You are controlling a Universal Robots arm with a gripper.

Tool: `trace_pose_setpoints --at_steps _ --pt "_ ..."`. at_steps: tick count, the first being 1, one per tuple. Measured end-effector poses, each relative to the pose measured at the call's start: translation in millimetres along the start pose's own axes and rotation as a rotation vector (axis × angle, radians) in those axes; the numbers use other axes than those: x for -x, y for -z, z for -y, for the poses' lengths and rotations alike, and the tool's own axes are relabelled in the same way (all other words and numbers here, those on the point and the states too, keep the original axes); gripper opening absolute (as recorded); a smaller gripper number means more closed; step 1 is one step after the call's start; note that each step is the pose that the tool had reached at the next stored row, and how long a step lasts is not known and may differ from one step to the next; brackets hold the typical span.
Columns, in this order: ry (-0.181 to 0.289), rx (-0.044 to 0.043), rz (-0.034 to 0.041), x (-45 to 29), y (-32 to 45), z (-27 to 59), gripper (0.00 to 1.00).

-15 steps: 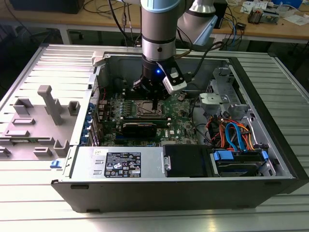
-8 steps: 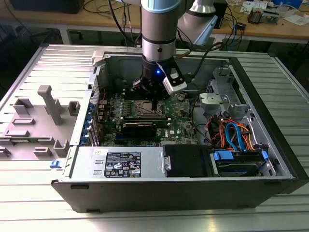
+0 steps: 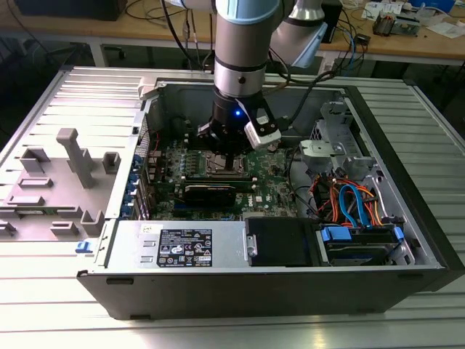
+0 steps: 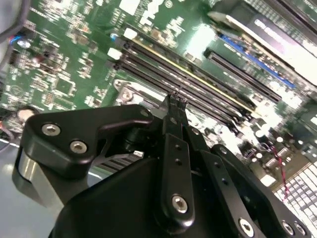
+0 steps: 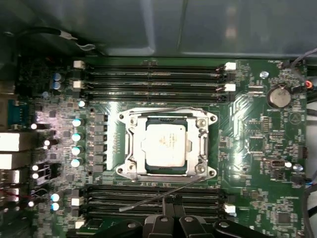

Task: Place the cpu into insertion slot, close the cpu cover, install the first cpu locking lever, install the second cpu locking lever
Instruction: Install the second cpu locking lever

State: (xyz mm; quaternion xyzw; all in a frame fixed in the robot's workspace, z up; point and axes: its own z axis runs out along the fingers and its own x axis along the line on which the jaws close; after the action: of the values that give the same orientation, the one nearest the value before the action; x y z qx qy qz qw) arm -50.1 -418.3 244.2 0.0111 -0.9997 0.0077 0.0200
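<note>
Arm: you see it come straight down into the open computer case in the exterior view, with its gripper low over the middle of the green board.
Gripper: in the second wrist view its black fingers meet at a single narrow tip with no gap showing, so it reads as closed, and nothing is held between them. In the first wrist view the gripper sits at the picture's edge, over the memory slots beside the socket.
Chip: the cpu lies flat inside the insertion slot, its dull silver top facing you, square to the frame.
Cover: the cpu cover lies down over the socket, and the chip shows through its window.
Levers: 1 thin metal lever slants loose across the memory slots on the gripper's side of the socket, its far end near the socket corner. A 2nd thin lever runs along the opposite edge of the socket; you cannot tell whether it is latched.
Memory slots: long black rows flank the socket on 2 sides, and the second wrist view shows the fingertip just above 1 such row.
Case surroundings: in the exterior view, coloured cables lie toward that view's right, and a grey plastic jig stands on the table toward its left.
</note>
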Motion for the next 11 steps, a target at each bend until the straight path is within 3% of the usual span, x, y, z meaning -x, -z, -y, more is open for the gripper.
trace_pose_setpoints --at_steps 6,7,11 --pt "0.001 0.0018 -0.0756 -0.1 -0.4 2.1 0.11" --pt "0.002 0.0054 -0.0927 -0.1 -0.9 3.7 0.11" --pt "0.005 0.0295 -0.1176 -0.1 -1.6 6.6 0.11"
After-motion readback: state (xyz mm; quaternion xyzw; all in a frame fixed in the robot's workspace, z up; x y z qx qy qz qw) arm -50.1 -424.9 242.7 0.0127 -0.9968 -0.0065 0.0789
